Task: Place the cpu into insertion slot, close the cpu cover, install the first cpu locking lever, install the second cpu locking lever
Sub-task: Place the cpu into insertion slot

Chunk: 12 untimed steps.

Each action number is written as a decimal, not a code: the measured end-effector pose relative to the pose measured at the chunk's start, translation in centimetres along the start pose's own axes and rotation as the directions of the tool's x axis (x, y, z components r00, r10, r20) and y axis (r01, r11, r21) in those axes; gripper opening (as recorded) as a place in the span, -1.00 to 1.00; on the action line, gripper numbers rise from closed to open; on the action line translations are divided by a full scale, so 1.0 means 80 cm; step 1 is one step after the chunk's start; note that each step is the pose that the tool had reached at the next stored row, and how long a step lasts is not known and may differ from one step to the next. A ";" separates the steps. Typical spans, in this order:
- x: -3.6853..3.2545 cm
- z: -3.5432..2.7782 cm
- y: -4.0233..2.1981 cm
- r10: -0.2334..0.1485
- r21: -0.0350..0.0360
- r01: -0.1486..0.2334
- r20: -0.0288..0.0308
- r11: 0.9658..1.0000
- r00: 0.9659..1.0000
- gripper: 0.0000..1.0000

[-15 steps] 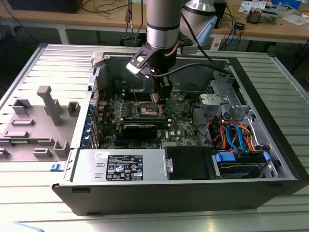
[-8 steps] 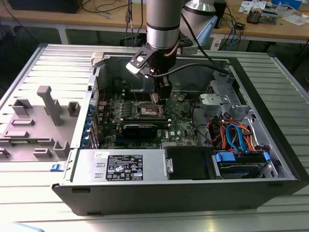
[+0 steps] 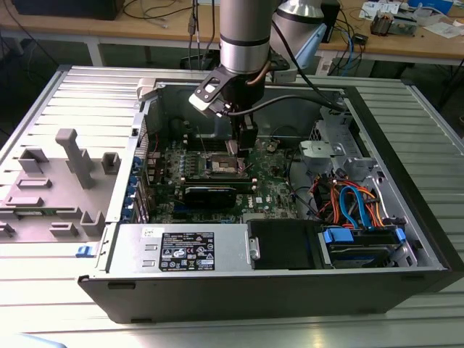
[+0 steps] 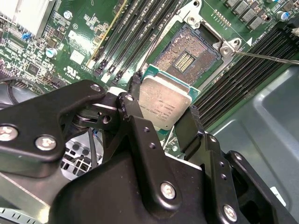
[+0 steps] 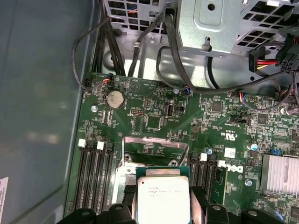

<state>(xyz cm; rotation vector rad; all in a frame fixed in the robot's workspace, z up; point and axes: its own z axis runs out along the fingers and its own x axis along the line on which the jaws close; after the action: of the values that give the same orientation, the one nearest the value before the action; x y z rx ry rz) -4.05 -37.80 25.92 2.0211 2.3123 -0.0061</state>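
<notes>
Silvery cpu [image 4: 168, 100] is gripped by the end effector [image 4: 161, 112] near the open insertion slot [image 4: 187, 58]; lowered tilted or off-centre, it would likely bend the slot's contacts.

- The cpu [image 4: 167, 106], a small flat square chip with a silvery metal top and green edging, was clamped by two opposite edges between the fingers of the gripper [image 4: 163, 99], above the board and not yet seated.
- The insertion slot [image 4: 187, 57], square with a dark pinned centre and silvery rim, lay uncovered just beyond the fingertips.
- The cpu cover [image 5: 155, 140], a thin silvery windowed frame, stood swung open past the chip.
</notes>
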 end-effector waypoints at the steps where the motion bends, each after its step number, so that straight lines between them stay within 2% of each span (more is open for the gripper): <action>1: 0.0000 0.0001 0.0000 0.001 0.000 -0.001 0.000 1.000 1.000 0.09; 12: 0.0000 0.0010 0.0000 0.019 0.001 -0.019 0.004 1.000 1.000 0.09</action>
<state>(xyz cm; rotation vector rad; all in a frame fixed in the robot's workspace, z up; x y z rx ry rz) -4.05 -37.80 25.83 2.0419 2.2910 -0.0110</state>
